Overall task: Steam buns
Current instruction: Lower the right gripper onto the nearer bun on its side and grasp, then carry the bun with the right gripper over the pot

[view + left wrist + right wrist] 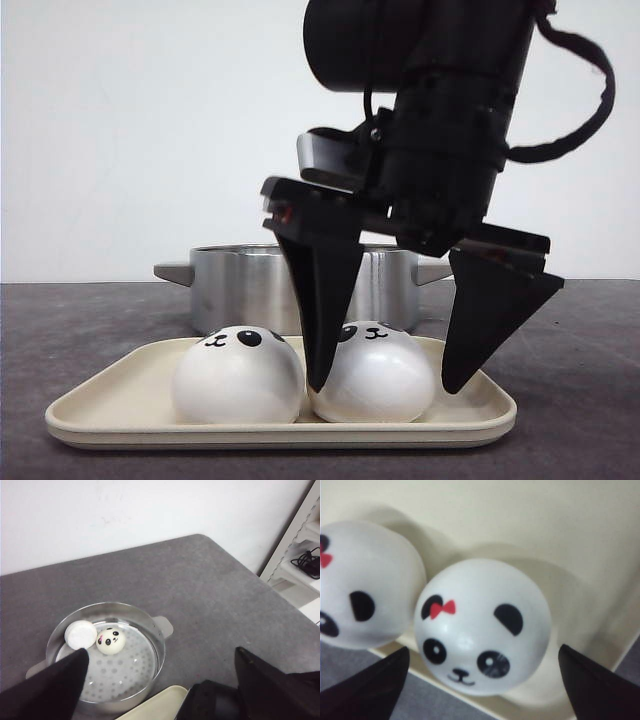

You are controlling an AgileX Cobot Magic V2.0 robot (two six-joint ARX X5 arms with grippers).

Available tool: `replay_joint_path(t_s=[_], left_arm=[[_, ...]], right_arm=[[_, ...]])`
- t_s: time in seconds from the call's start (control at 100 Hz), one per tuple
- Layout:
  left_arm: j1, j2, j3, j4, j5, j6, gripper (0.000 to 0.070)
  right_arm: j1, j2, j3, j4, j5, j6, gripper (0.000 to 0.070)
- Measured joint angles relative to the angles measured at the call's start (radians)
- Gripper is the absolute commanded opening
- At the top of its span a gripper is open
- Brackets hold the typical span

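The right gripper (381, 385) is hanging over the tray (480, 415), fingers spread, straddling the right bun (385, 375); a second bun (238, 375) is touching it. Only the left wrist view is showing inside the pot (156, 645): two more buns (111, 641), one overturned. The left gripper (162, 680) is also spread, its arm cut off.

Glossy buns, brushed metal, matt grey top.
We see smooth, shiny buns (240, 385) on a satin plastic-looking tray (480, 412), a brushed-metal pot (235, 285), and a rough matt table (90, 330).
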Motion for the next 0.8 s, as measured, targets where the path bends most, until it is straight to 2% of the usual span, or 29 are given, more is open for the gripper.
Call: replay_joint_path(t_s=[0.21, 0.26, 0.3, 0.32, 0.42, 0.43, 0.66, 0.8], left_arm=[[0.0, -0.001, 0.0, -0.003, 0.0, 0.001, 0.0543], [0.0, -0.002, 0.0, -0.003, 0.0, 0.003, 0.0543], [0.0, -0.003, 0.0, -0.003, 0.0, 0.005, 0.0543], [0.0, -0.003, 0.0, -0.003, 0.0, 0.007, 0.0543], [0.0, -0.004, 0.0, -0.003, 0.0, 0.01, 0.0543], [0.0, -0.004, 0.0, -0.003, 0.0, 0.01, 0.0543], [0.0, -0.004, 0.0, -0.003, 0.0, 0.011, 0.0543], [0.0, -0.005, 0.0, -0.003, 0.0, 0.015, 0.0543]], right_arm=[[0.0, 0.0, 0.0, 0.035, 0.026, 0.005, 0.0602], [0.0, 0.0, 0.0, 0.041, 0.03, 0.006, 0.0564], [0.0, 0.0, 0.0, 0.046, 0.03, 0.007, 0.0485], [0.0, 0.0, 0.0, 0.05, 0.03, 0.008, 0.0422], [0.0, 0.0, 0.0, 0.052, 0.03, 0.008, 0.0008], [0.0, 0.0, 0.0, 0.053, 0.03, 0.008, 0.0], [0.0, 0.0, 0.0, 0.064, 0.032, 0.004, 0.0007], [0.001, -0.056, 0.01, 0.052, 0.06, 0.004, 0.0008]])
